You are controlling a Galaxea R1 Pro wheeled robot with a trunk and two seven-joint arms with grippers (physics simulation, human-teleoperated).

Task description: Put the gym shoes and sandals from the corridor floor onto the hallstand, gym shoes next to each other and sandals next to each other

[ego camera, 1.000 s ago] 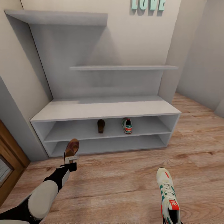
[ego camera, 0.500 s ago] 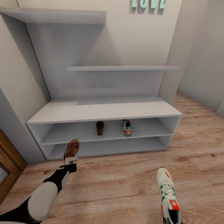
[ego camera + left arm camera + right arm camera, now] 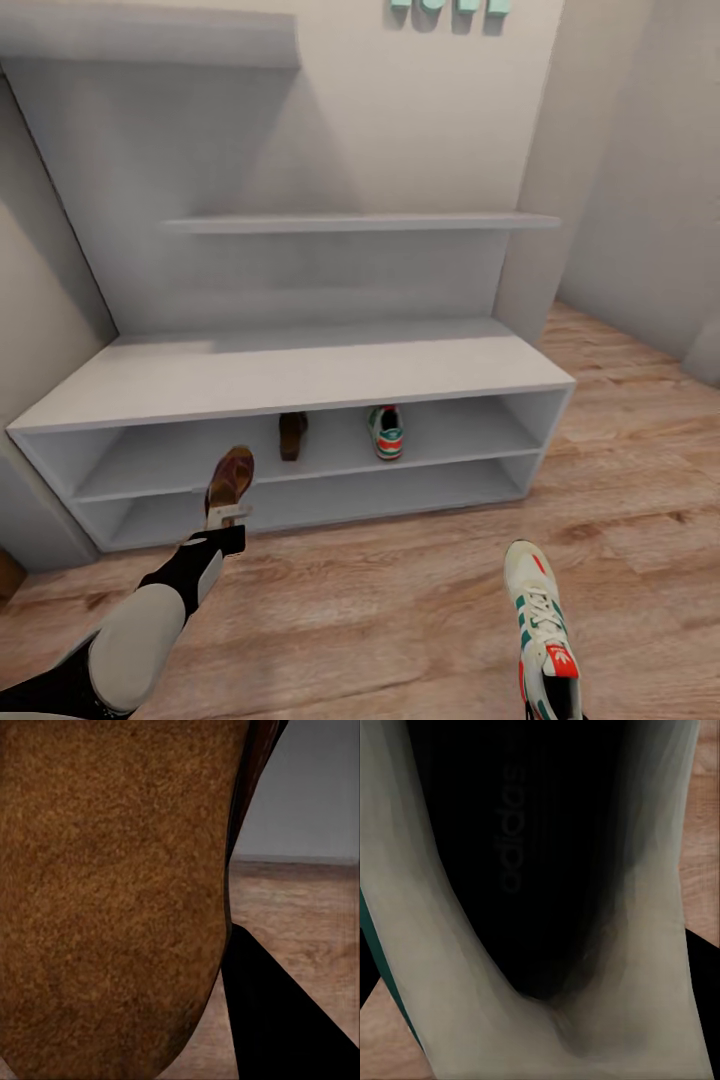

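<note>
Head view: the left gripper [image 3: 226,518] is clamped on a brown sandal [image 3: 231,476], held up in front of the shoe rack [image 3: 300,372]. The right gripper sits low at the picture's edge, hidden by the white gym shoe [image 3: 540,625] it carries; I cannot tell its grip. Another sandal [image 3: 293,435] and gym shoe [image 3: 385,431] sit apart on the upper shelf, above the wood floor [image 3: 380,590].

Head view high, facing the hallstand [image 3: 300,375]; wrist views pressed against held footwear.
</note>
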